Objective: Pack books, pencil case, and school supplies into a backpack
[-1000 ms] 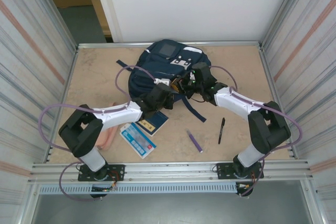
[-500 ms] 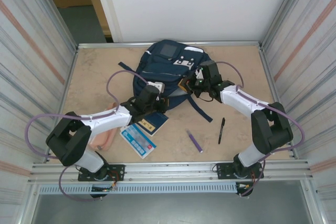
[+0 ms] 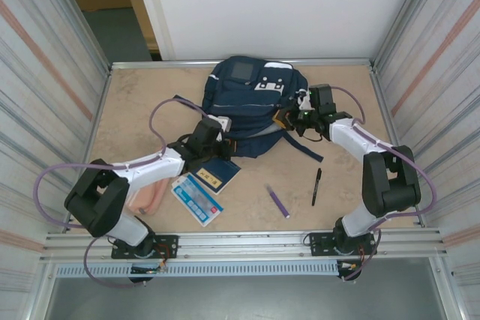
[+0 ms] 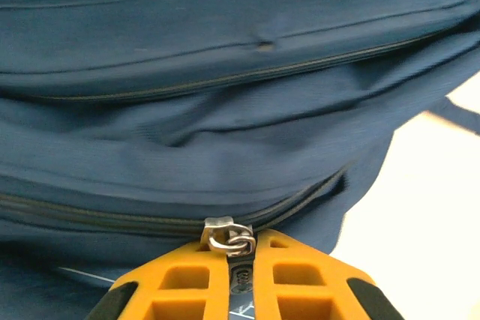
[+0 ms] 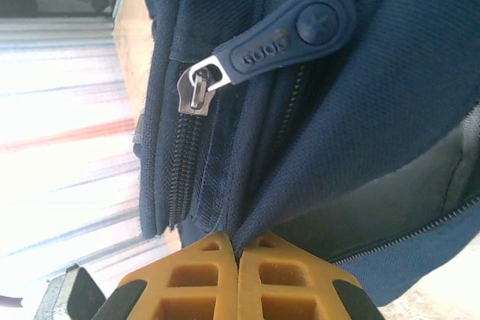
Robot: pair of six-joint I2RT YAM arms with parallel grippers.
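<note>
The left gripper (image 4: 241, 254) is closed, its jaws pinching the metal zip pull (image 4: 229, 239) of the backpack (image 3: 251, 103). The pull sits right at the fingertips, and the body of the bag lies beyond it, away from the wrist. The zip track (image 4: 90, 213) runs crosswise to the jaws, level to one side and curving upward on the other. An opening stroke is therefore judged to be required sideways along that track, not straight back toward the arm base.

The right gripper (image 5: 238, 249) is likewise closed. A fold of the backpack's fabric is clamped in it, below a rubber pull tab (image 5: 289, 31). This hold is pulling the bag to the right.

The bag is placed at the far middle of the table (image 3: 135, 110), with the left arm at its near-left edge and the right arm at its right side. The navy book (image 3: 219, 174), booklet (image 3: 196, 200), pencil case (image 3: 152, 196), black pen (image 3: 317, 185) and purple pen (image 3: 278, 201) are laid out unpacked nearer the arm bases.
</note>
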